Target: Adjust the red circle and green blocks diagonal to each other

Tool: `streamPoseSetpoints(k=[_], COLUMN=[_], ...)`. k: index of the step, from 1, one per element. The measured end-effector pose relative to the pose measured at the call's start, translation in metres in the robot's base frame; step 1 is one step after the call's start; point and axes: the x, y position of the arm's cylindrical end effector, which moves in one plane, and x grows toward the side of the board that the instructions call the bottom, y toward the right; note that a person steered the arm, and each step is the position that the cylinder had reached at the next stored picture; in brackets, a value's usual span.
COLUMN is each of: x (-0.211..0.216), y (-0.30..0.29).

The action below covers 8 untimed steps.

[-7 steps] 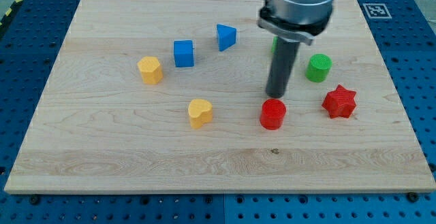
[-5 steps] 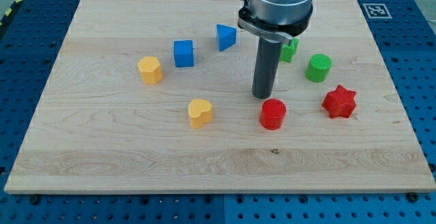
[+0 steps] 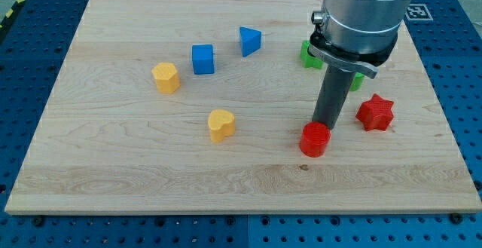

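The red circle block (image 3: 315, 139) lies right of the board's middle, toward the view's bottom. My tip (image 3: 324, 124) touches its upper right edge. A green block (image 3: 308, 55) shows at the view's upper right, partly hidden by the arm. A green round block (image 3: 354, 84) is almost fully hidden behind the rod; only a sliver shows.
A red star (image 3: 375, 113) lies just right of my tip. A yellow heart (image 3: 221, 125) is left of the red circle. A yellow block (image 3: 166, 77), a blue cube (image 3: 202, 59) and a blue triangle (image 3: 250, 41) lie in the upper left half of the wooden board (image 3: 113, 180).
My tip swung left, then came back right and toward the view's bottom, to the red circle's upper right. The red circle slid a little right and toward the view's bottom. The arm now hides the green round block.
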Motion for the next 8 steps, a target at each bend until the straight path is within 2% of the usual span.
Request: streamPoseSetpoints(k=[1,2,3,4,5,6,7,8], x=[-0.007,-0.043,-0.051,-0.056,-0.073,-0.077,-0.077,-0.079], y=[-0.006,-0.009,-0.008,0.001,0.034,0.063,0.067,0.046])
